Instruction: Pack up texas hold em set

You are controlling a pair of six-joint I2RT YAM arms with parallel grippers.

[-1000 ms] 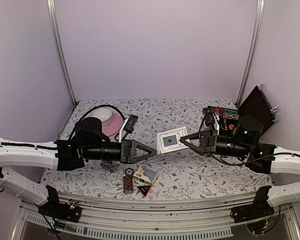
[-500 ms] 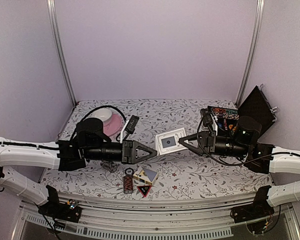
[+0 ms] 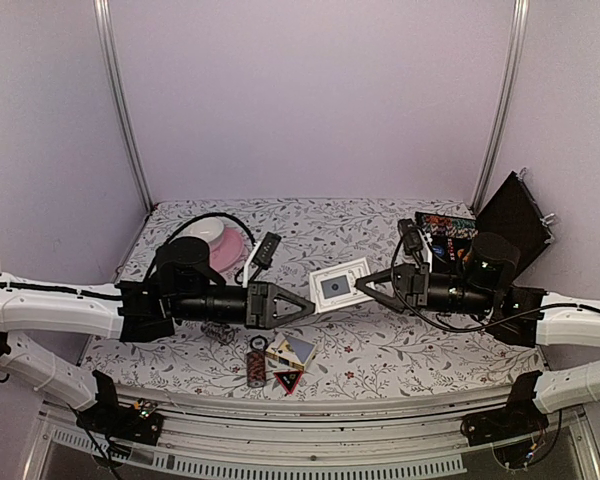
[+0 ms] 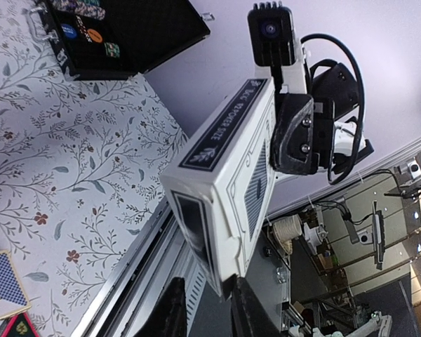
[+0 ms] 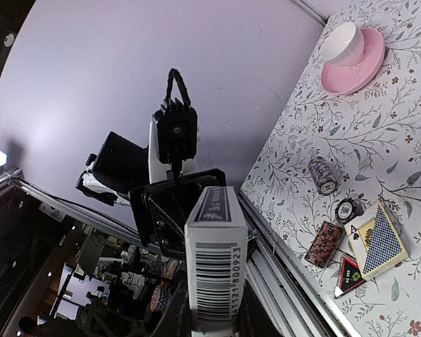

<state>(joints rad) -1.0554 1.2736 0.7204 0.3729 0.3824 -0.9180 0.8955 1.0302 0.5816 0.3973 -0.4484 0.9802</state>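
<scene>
A white boxed card deck [image 3: 338, 284] is held in the air between my two grippers. My right gripper [image 3: 365, 288] is shut on its right end; the barcode end faces the right wrist view [image 5: 214, 281]. My left gripper [image 3: 308, 304] is open, and the box's near corner [image 4: 221, 274] touches one finger [image 4: 249, 309]. The black case [image 3: 510, 215] stands open at the back right and also shows in the left wrist view [image 4: 119, 35]. Chip rolls [image 3: 257, 368], another boxed card deck and the red-black triangle marker [image 3: 288, 381] lie near the front edge.
A pink saucer with a white cup [image 3: 218, 245] sits at the back left, behind my left arm. The table's front rail [image 3: 310, 410] runs just below the loose pieces. Metal posts stand at both back corners.
My right gripper has carried the card box leftward until it meets my left gripper. The left arm has edged slightly right.
</scene>
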